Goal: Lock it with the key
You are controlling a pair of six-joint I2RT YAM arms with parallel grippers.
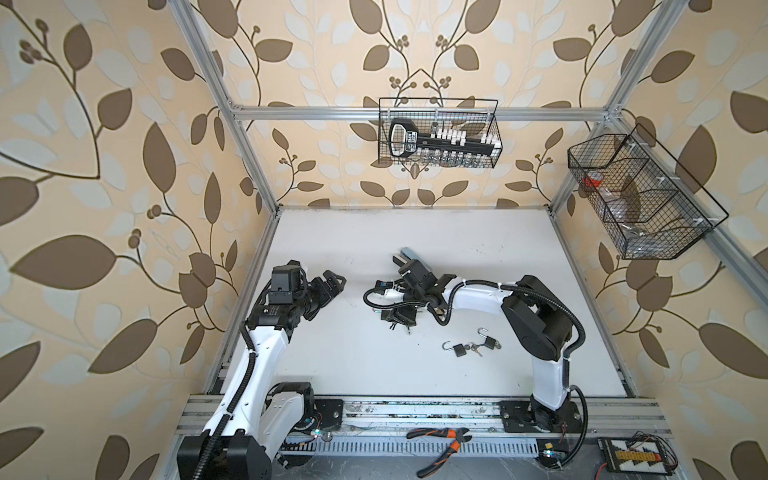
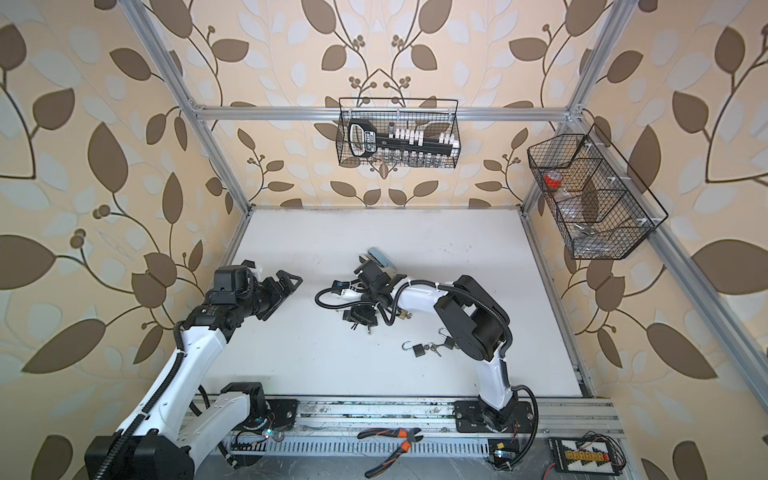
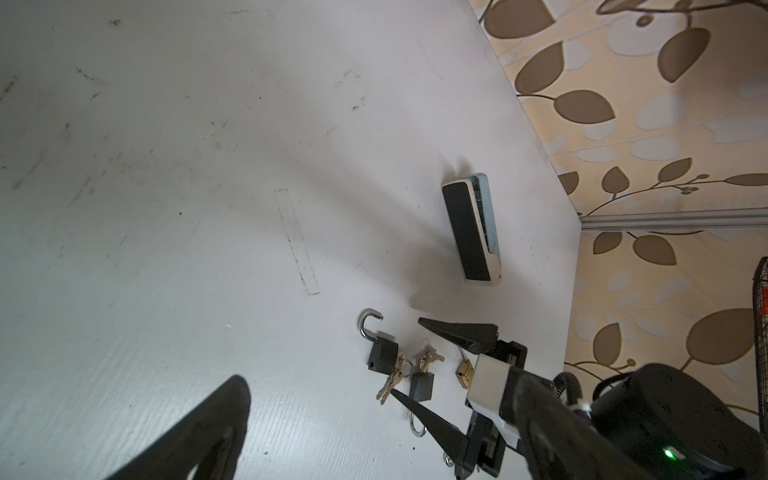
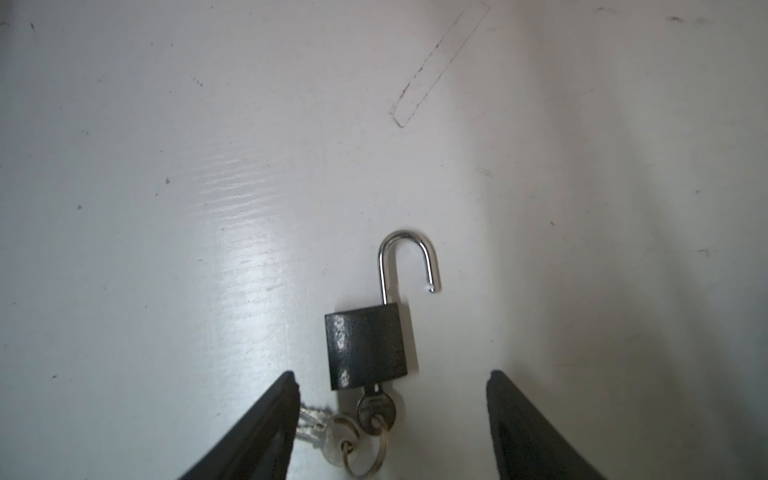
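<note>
The right hand is released, empty — the dark grey square padlock lies just ahead, long axis pointing away, silver key nearest.

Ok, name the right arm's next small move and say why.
Probably close the right end effector on the silver round-headed key: it lies between the parted jaws, seated in the dark grey metal padlock, whose silver steel shackle stands open.

No legible text anywhere; stamping on key too faint.
</note>
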